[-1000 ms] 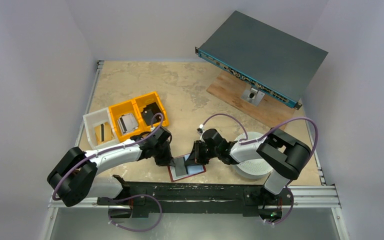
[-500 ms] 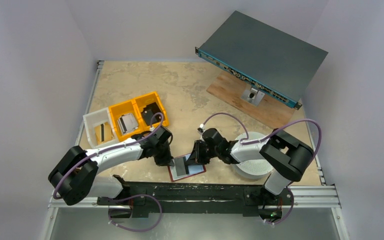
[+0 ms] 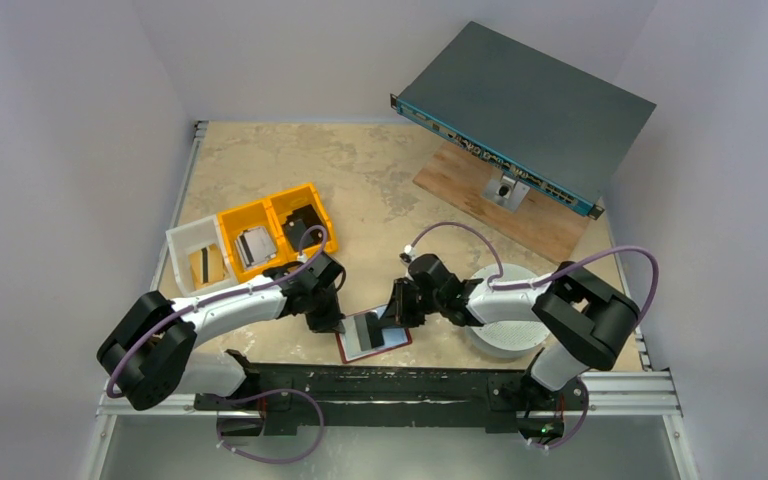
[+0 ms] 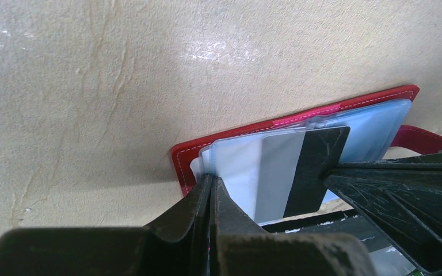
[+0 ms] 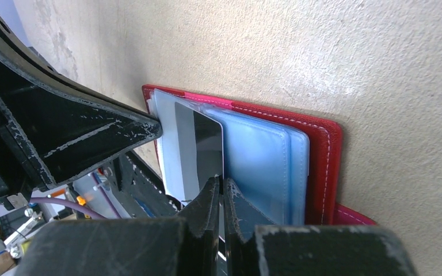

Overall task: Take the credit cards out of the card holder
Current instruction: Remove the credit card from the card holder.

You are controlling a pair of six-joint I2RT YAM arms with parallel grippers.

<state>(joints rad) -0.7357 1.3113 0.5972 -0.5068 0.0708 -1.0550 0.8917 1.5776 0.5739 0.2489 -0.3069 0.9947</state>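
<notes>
The dark red card holder point(image 3: 400, 340) lies open on the table near the front edge, with pale blue sleeves inside point(image 5: 259, 167). My left gripper point(image 3: 332, 322) is shut on the left edge of a clear sleeve of the card holder point(image 4: 230, 167). My right gripper point(image 3: 392, 318) is shut on the edge of a grey credit card with a black stripe point(image 5: 198, 146), which sticks partly out of the sleeve point(image 4: 299, 172). A golden-yellow card with a black stripe point(image 3: 206, 266) lies in the white bin point(image 3: 182, 240).
Two yellow bins point(image 3: 278, 205) beside the white bin hold a silvery part point(image 3: 253, 246) and a black part point(image 3: 305, 222). A white round dish point(image 3: 505, 325) sits at the right. A grey rack unit point(image 3: 525, 105) on a wooden board stands at the back right. A black rail point(image 3: 390, 385) runs along the front edge.
My right gripper has moved a little to the right with the grey card, sliding it further out of the sleeve. The left gripper has stayed on the holder.
</notes>
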